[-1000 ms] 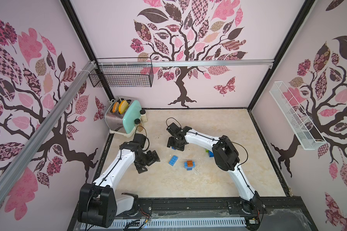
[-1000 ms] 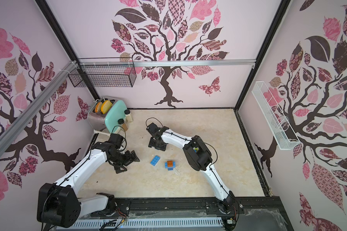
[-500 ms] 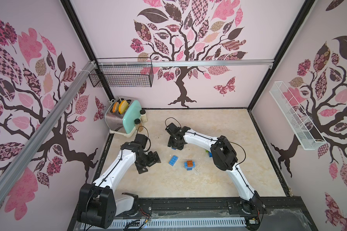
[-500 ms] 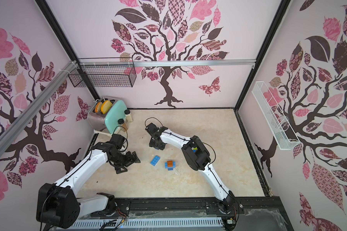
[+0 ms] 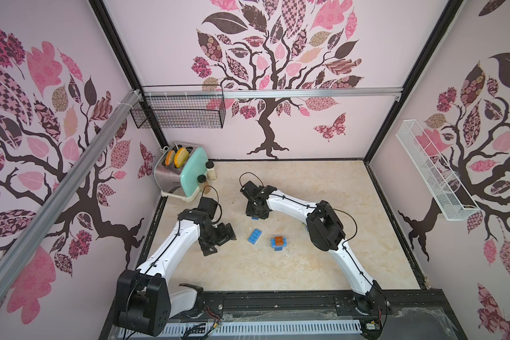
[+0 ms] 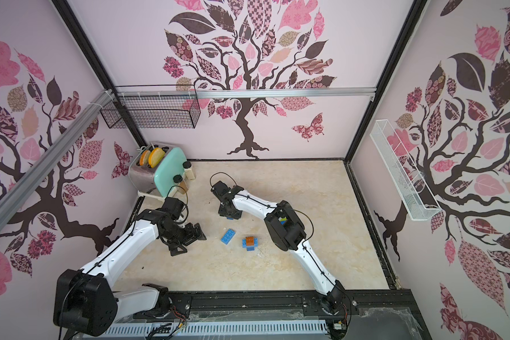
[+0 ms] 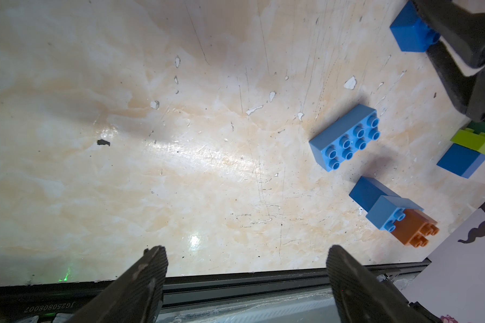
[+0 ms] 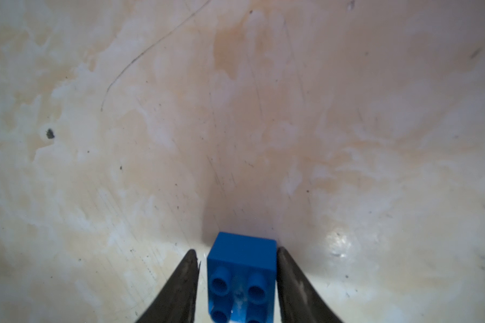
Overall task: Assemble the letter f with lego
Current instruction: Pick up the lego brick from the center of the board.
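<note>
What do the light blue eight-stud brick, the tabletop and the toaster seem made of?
The eight-stud brick: moulded plastic, smooth, slight sheen.
The tabletop: probably marble-print laminate, glossy; scratches and white chips show.
The toaster: brushed metal body, likely; mint side panel, perhaps plastic.

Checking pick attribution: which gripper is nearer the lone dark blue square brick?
Right. The right gripper straddles the lone dark blue square brick, one finger each side; the left gripper hangs open, well away.

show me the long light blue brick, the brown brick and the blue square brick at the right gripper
long light blue brick (image 7: pixel 353 138): left wrist view, studded top
brown brick (image 7: pixel 409 225): left wrist view, smooth face beside studs
blue square brick (image 8: pixel 241 250): right wrist view, plain side
</note>
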You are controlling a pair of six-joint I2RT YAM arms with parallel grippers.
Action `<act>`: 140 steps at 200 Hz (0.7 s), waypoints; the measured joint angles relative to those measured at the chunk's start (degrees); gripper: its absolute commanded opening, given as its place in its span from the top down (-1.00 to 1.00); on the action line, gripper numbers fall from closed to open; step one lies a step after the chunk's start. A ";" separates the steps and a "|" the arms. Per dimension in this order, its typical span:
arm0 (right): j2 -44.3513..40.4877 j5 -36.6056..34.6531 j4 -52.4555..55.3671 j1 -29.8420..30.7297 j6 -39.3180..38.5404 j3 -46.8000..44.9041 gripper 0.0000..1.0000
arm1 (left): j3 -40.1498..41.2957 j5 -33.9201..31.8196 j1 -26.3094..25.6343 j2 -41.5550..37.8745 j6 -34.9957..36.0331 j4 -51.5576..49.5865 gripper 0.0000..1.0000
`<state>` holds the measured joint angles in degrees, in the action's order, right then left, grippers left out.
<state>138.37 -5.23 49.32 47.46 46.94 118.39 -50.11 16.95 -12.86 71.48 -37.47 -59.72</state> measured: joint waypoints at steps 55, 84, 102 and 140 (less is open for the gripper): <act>0.00 -1.68 1.14 0.37 -3.02 0.00 0.18 | 0.00 -0.15 0.00 0.26 0.00 0.02 -0.86; 0.00 -1.95 1.60 0.74 -5.49 0.09 0.25 | 0.00 -0.44 0.00 0.28 0.00 0.09 -0.86; 0.00 -1.92 2.34 0.79 -7.34 0.46 0.26 | 0.00 -0.66 0.00 0.52 0.02 0.42 -0.86; -1.25 -1.11 6.01 0.79 -12.13 2.38 0.26 | 0.02 -0.59 0.04 1.84 0.63 1.90 -0.86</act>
<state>137.12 -6.35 55.33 48.25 34.81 120.77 -50.09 16.36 -12.82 73.32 -36.84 -57.82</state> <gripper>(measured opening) 0.369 0.932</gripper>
